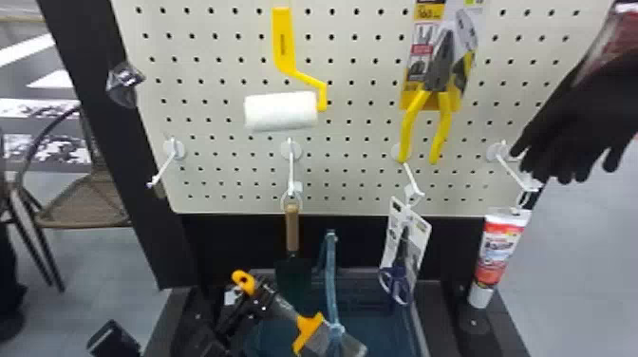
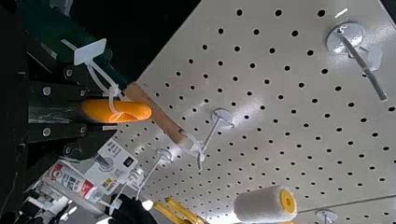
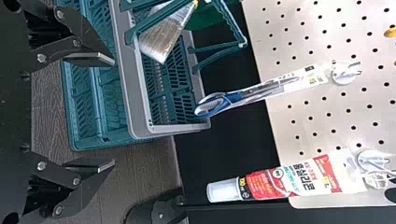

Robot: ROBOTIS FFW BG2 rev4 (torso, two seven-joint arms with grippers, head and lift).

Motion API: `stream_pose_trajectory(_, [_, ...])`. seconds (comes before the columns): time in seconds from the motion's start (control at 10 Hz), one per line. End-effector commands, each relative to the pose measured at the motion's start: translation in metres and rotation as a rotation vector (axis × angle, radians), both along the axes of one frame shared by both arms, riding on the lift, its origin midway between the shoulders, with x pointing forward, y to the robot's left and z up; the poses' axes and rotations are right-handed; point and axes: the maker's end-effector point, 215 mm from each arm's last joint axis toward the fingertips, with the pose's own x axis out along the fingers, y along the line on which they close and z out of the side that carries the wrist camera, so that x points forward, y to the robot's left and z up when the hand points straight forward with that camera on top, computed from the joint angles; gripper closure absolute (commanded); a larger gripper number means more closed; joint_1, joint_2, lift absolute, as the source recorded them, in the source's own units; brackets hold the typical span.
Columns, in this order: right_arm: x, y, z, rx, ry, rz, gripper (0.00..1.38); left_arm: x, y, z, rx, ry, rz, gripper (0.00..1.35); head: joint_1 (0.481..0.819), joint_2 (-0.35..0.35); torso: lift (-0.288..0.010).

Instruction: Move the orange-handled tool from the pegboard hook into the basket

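My left gripper (image 1: 248,306) is shut on the black handle of the orange-handled tool (image 1: 308,332), a wide brush slanting over the basket (image 1: 418,327) in the head view. Its orange handle end (image 2: 126,111) sticks out between the fingers of the left gripper (image 2: 81,111), with a white tag looped on it. In the right wrist view the brush's bristles (image 3: 163,37) overlap the grey-rimmed basket (image 3: 140,122), beside its raised teal handle. My right gripper (image 3: 113,112) stands open and holds nothing.
Wooden-handled trowel (image 1: 292,228), carded scissors (image 1: 406,256) and a tube (image 1: 499,251) hang on hooks near the basket. Paint roller (image 1: 281,111), yellow pliers (image 1: 441,71) and black gloves (image 1: 584,114) are higher up. The far left hook (image 1: 164,168) is bare.
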Motion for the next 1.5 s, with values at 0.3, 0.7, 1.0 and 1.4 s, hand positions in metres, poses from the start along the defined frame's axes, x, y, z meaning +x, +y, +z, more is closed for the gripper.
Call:
stream_pose_trajectory(0.3, [0.000, 0.000, 0.000, 0.000, 0.001, 0.000, 0.50, 0.001, -0.012, -0.010, -0.012, 0.019, -0.021, 1.17, 0.549, 0.000, -0.100])
stream_pose_trajectory(0.7, [0.000, 0.000, 0.000, 0.001, 0.001, 0.000, 0.50, 0.000, -0.016, -0.016, -0.008, 0.046, -0.054, 0.19, 0.549, 0.000, -0.100])
stream_pose_trajectory(1.0, [0.000, 0.000, 0.000, 0.001, 0.001, 0.000, 0.50, 0.000, -0.016, -0.017, -0.004, 0.049, -0.060, 0.17, 0.549, 0.000, -0.100])
stream_pose_trajectory(1.4, [0.000, 0.000, 0.000, 0.001, 0.001, 0.000, 0.50, 0.000, -0.015, -0.017, -0.005, 0.051, -0.059, 0.17, 0.549, 0.000, -0.100])
